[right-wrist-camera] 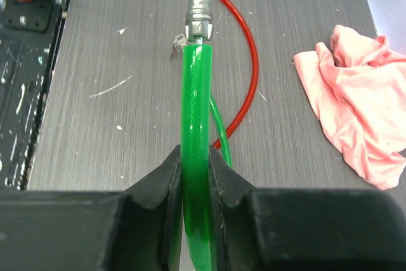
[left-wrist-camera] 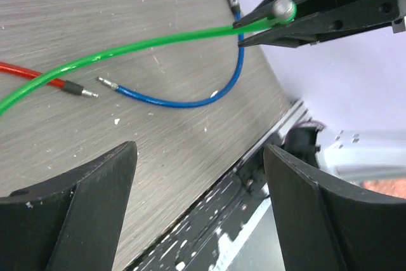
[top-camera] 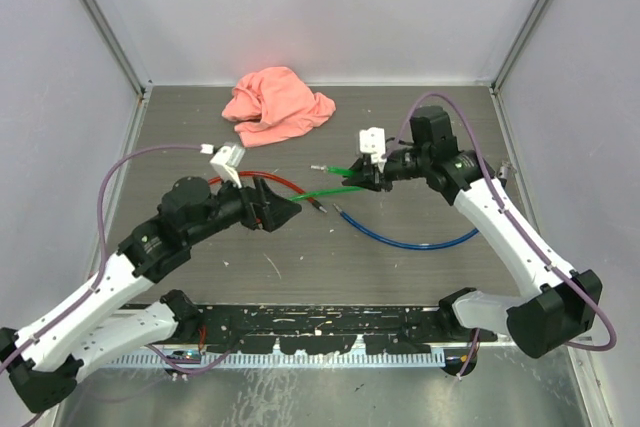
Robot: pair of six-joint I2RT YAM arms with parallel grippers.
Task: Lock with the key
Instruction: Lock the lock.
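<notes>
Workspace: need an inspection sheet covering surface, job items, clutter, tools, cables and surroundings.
Surface: grey wood-grain table, scuffed, with white flecks.
Job's things: lock and key, nothing seen.
Clutter: pink cloth, crumpled near the far edge.
Grippers: right tool shut on the green cable; left tool open, holding nothing.
Cables: green cable lifted at the right tool's end; red cable and blue cable lie on the table, metal tips showing.
Surroundings: pale walls; black rail along the near edge.
</notes>
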